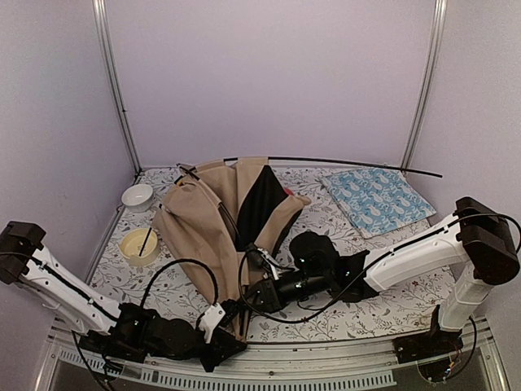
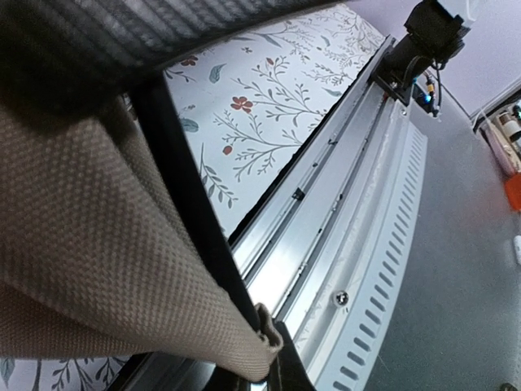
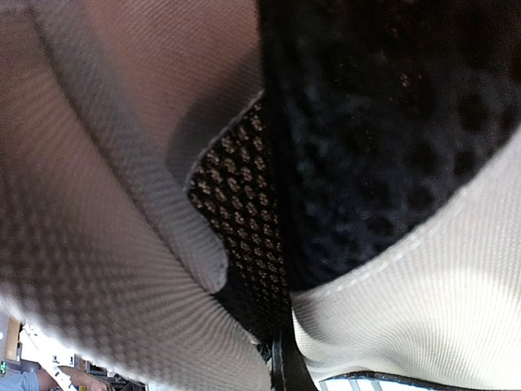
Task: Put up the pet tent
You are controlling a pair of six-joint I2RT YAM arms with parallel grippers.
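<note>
Top view: the pet tent (image 1: 213,224), tan cloth with a black inner panel, stands in loose, bulky folds down the middle of the tabletop (image 1: 391,285), from near the back edge to the near edge. One thin black pole (image 1: 342,162) arcs free over the back edge, off to the right. The left claw (image 1: 221,324) is closed on the tent's corner at the near edge. The right claw (image 1: 259,287) is closed on the cloth just beside it. A blue cushion (image 1: 378,199) sits at the back right corner. A white bowl (image 1: 137,197) and a yellow bowl (image 1: 140,247) sit along the left edge.

Left wrist view: the claw (image 2: 269,358) pinches a tan corner with black trim, above the metal rail (image 2: 350,236) of the near edge.

Right wrist view: tan weave and black mesh fill the frame. The claw (image 3: 281,368) barely shows at the bottom, where the folds gather.

The step in hand looks like spreading the tent's base, with the raising not yet done. The next move probably calls for pulling the two gripped points apart without letting cloth slip.

The tabletop carries a white cover with a floral print. The walls are pale lilac, with metal posts in the back corners.
</note>
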